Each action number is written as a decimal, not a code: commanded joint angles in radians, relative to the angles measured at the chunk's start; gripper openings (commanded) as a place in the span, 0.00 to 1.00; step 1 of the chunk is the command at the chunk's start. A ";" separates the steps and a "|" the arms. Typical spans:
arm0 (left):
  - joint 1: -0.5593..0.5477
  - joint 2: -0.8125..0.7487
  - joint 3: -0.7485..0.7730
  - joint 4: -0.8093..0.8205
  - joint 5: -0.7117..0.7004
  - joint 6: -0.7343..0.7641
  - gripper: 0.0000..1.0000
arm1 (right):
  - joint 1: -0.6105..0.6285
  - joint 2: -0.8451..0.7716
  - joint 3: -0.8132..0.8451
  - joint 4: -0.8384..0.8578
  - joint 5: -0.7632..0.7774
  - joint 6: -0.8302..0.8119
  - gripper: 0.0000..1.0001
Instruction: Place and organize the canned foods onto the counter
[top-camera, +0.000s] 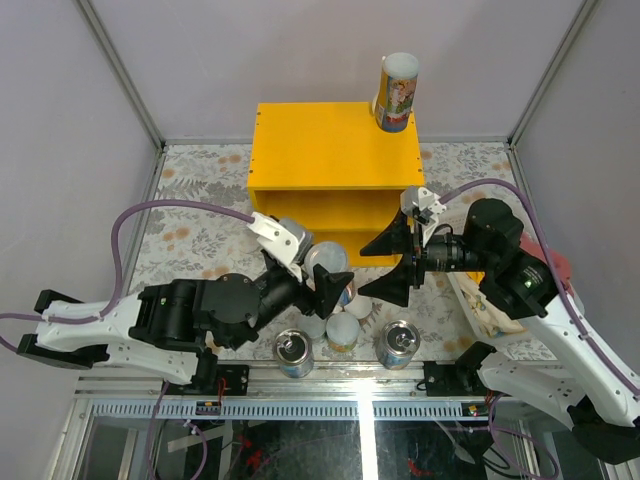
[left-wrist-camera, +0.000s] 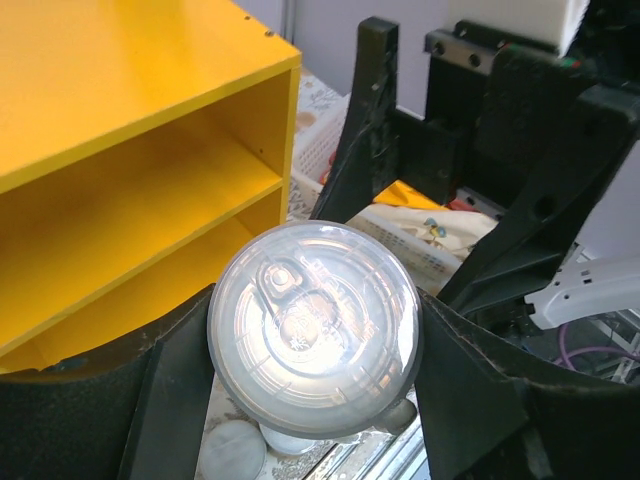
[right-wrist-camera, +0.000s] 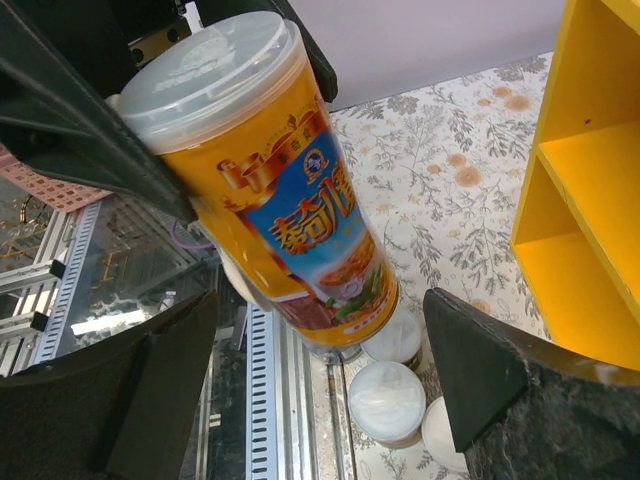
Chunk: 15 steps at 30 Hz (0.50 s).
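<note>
Our left gripper clamps the tall orange can, tilted, just in front of the yellow counter. We judge it could slip or get knocked if the right gripper, jaws spread wide just beside it, closes off-centre. It would drop among the small cans below. Both arms reach inward, wrists facing each other.

White shell links and black joint housings recorded on left arm and right arm. Lilac cable run along each arm, base to wrist. White camera block mounted at each wrist. Matte black finish, broad triangular fingers noted on left hand and right hand. Black base clamps seen at foot of each arm.
</note>
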 joint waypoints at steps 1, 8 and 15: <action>-0.003 0.010 0.104 0.108 0.028 0.037 0.00 | 0.026 0.015 0.015 0.105 -0.037 0.025 0.90; 0.029 0.020 0.150 0.115 0.085 0.045 0.00 | 0.057 0.046 0.062 0.112 -0.034 0.010 0.90; 0.094 0.043 0.188 0.094 0.177 0.029 0.00 | 0.125 0.081 0.099 0.125 -0.021 -0.002 0.90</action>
